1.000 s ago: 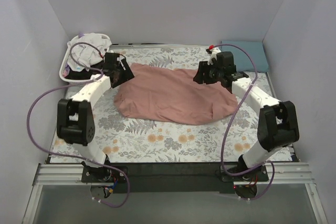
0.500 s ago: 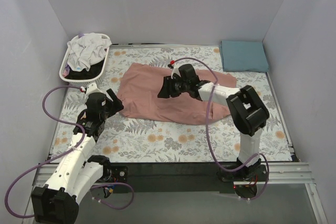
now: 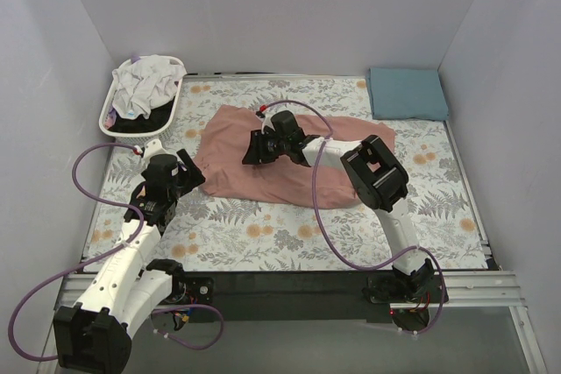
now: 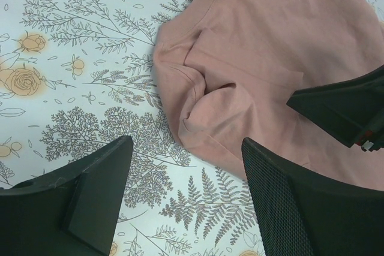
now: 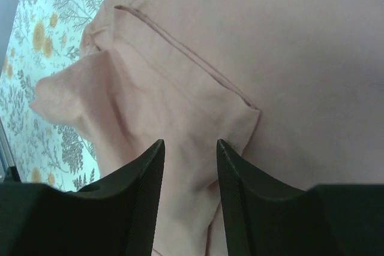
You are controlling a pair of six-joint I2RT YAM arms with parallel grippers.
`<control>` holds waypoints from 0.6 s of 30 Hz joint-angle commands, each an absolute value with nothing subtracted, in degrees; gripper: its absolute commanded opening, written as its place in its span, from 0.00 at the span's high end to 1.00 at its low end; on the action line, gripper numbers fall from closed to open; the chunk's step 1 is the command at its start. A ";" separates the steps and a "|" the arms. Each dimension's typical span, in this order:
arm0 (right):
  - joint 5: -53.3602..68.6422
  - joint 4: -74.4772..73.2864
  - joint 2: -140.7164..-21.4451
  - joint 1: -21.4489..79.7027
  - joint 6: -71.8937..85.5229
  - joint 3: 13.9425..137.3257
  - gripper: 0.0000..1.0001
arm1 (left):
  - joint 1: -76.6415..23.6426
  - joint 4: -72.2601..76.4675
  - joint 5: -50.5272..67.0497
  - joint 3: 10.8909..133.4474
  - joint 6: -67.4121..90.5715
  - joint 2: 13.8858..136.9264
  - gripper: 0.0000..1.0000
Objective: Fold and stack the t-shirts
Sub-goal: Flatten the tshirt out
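Dusty-pink t-shirt [image 3: 254, 183], spread loosely on the floral cloth [image 3: 263, 238], uneven in outline and not yet folded. It lies directly beneath the right pincer [image 3: 251, 151] and just ahead of the left pincer [image 3: 193, 172].

Right pincer: reached well across to the shirt's left portion, jaws only a narrow gap apart and gripping nothing. A stitched seam [image 5: 180, 46] runs just beyond its tips, with a loose sleeve flap [image 5: 60, 97] off to one side. Whether the tips touch the fabric cannot be told. The narrow gap suits pinching a thin layer near that seam.

Left pincer: jaws wide apart and empty, well above the floral cloth at the shirt's edge. A crumpled sleeve corner [image 4: 192, 103] sits immediately past its tips, and the wide opening suits taking in such a thick bunch.

Both pincers work the same side of the garment, probably so that this edge can be lifted at two points and carried over as one straight fold.

Teal t-shirt [image 3: 408, 92]: folded flat, well apart from both pincers, beyond and to the right of the right one. It is judged to be the base of the stack.

White basket [image 3: 175, 98]: beyond the left pincer, holding a white tee [image 3: 149, 81] and darker cloth awaiting their turn.
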State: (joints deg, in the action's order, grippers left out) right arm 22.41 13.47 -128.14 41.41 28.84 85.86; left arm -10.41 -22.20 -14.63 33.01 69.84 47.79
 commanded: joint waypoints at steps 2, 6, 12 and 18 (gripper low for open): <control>17.24 15.73 -127.01 41.66 29.53 86.32 0.55 | -10.63 -21.45 -16.08 34.63 69.43 47.55 0.28; 10.56 15.82 -124.63 42.27 27.78 84.20 0.55 | -10.55 -21.36 -15.91 34.63 69.26 47.46 0.28; 10.99 15.82 -126.12 42.36 27.42 85.52 0.55 | -10.55 -21.18 -15.64 34.54 69.08 47.64 0.28; 10.03 16.26 -125.86 42.45 27.34 84.91 0.56 | -10.55 -21.27 -15.47 34.63 68.82 47.81 0.29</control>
State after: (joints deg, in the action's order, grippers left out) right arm 12.51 14.35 -127.70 42.17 28.29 84.53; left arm -10.41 -21.96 -14.59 33.04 69.58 47.94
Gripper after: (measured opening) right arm 0.447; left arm 0.716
